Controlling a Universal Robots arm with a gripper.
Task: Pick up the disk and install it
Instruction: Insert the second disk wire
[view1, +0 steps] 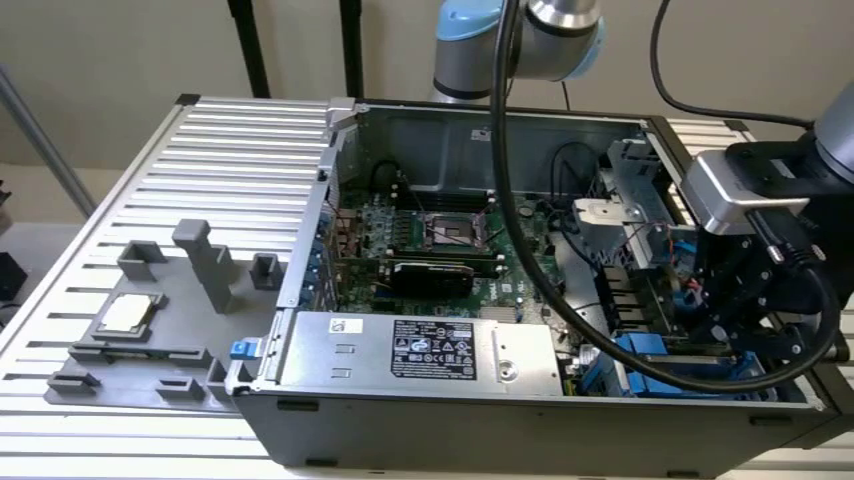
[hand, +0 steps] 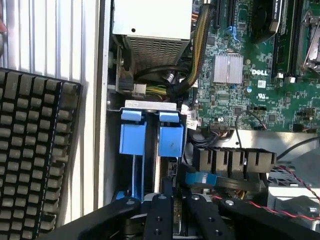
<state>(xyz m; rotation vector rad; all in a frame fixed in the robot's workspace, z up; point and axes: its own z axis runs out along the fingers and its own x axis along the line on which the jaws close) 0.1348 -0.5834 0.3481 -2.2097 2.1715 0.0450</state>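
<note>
The disk (hand: 170, 140) stands on edge in the drive bay at the case's front corner, its bright blue rail facing me, with a second blue rail (hand: 132, 135) beside it. In the exterior view the blue plastic of the disk (view1: 654, 358) shows low in the open computer case (view1: 320, 180), at the exterior view's right. My gripper (hand: 176, 212) is lowered into that bay, and its black fingers (hand: 158, 215) sit close on either side of the disk's thin edge. From outside, the gripper (view1: 721, 335) hangs just above the blue rails with its tips hidden.
A grey labelled power-supply box (view1: 414, 350) lies beside the bay. The green motherboard (view1: 441, 230) with cables fills the case floor. Black connectors (hand: 232, 160) and red wires crowd the bay's side. A keyboard (hand: 35, 160) lies outside the case wall. A grey fixture holds a small square chip (view1: 127, 315).
</note>
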